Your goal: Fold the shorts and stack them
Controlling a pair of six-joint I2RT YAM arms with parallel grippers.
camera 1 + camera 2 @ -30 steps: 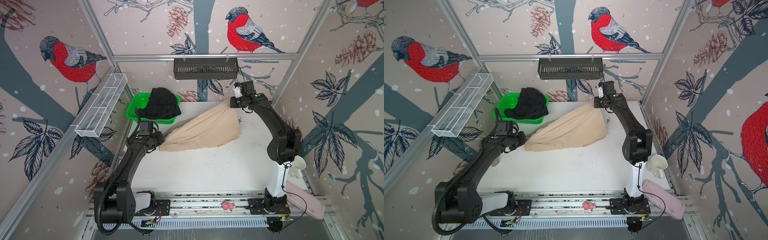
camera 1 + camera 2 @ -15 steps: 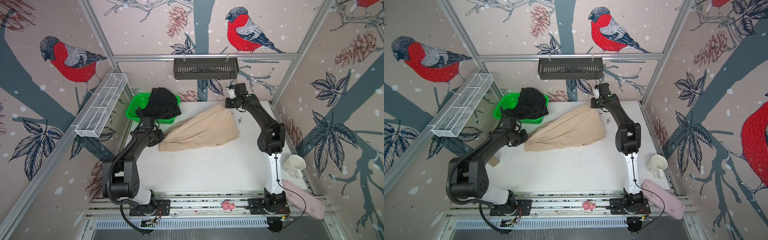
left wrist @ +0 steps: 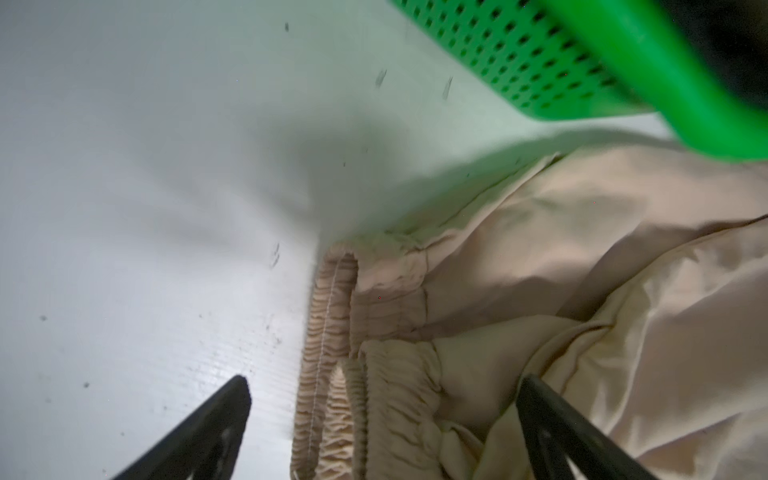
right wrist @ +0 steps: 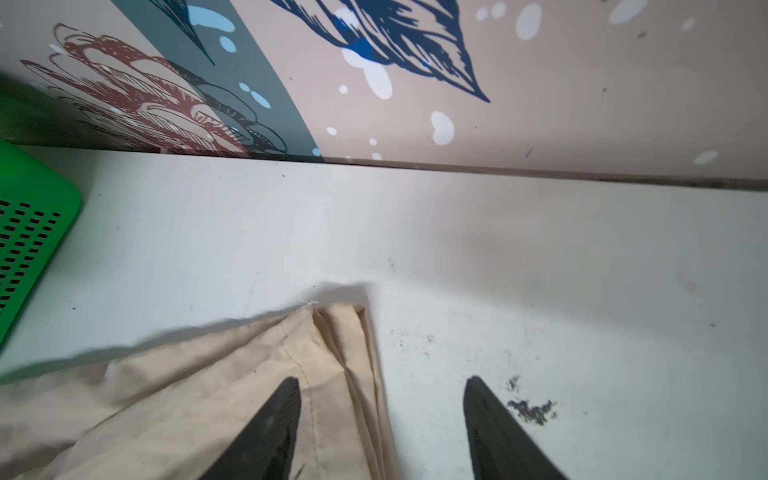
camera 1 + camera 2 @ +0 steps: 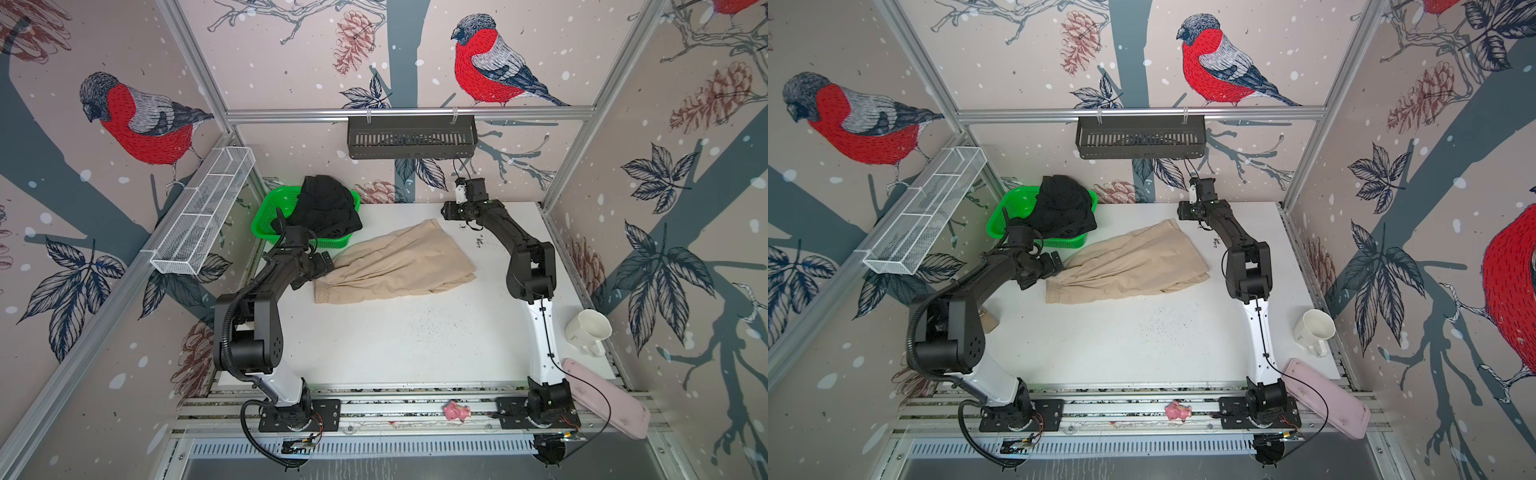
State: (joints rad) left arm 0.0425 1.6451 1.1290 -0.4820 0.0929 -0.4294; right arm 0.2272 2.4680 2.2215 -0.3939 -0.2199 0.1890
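Both jaws apart: wrist views only

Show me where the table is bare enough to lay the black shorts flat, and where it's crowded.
Largest bare patch: the middle of the table, from the beige shorts forward to the front rail. A narrower strip runs along the back wall between green basket and right gripper. Crowded: back left, where basket, black shorts and left gripper bunch together.

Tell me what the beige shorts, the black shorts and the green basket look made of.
Beige shorts: matte woven cloth, likely cotton; it creases, and the waistband is gathered elastic.
Black shorts: soft, matte fabric, slumped in folds; weave unclear.
Green basket: glossy moulded plastic, with perforated walls.
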